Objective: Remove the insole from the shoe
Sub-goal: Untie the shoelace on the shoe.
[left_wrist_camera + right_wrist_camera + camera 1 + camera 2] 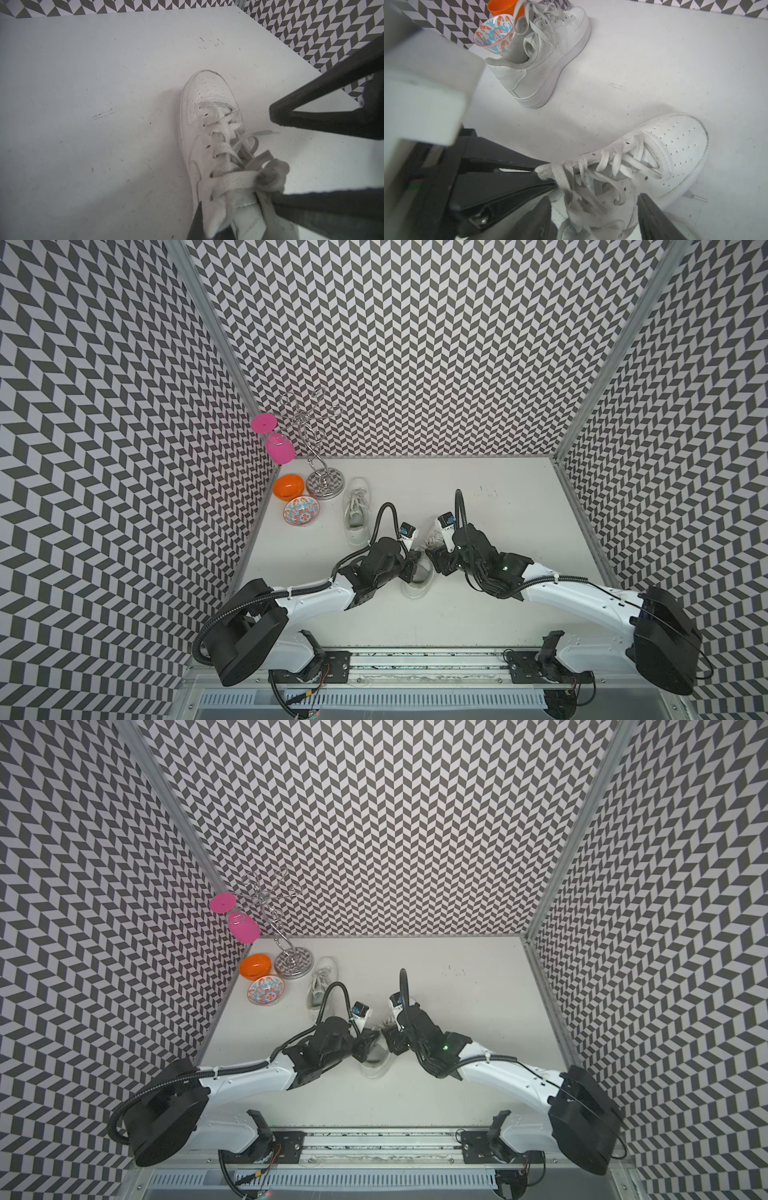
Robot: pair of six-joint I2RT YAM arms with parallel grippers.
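One shoe, long axis near-far, toe toward back wall.

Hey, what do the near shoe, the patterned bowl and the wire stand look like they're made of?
The near shoe: smooth white leather or synthetic leather, matte, with punched toe holes and stitched seams. The patterned bowl: probably glazed ceramic, with glossy highlights over painted motifs. The wire stand: polished metal, chrome-like, mirroring the wall pattern in its base.

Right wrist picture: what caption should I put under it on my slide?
Left gripper pinches the white shoe near its laces; open right gripper straddles it, second shoe stands apart.
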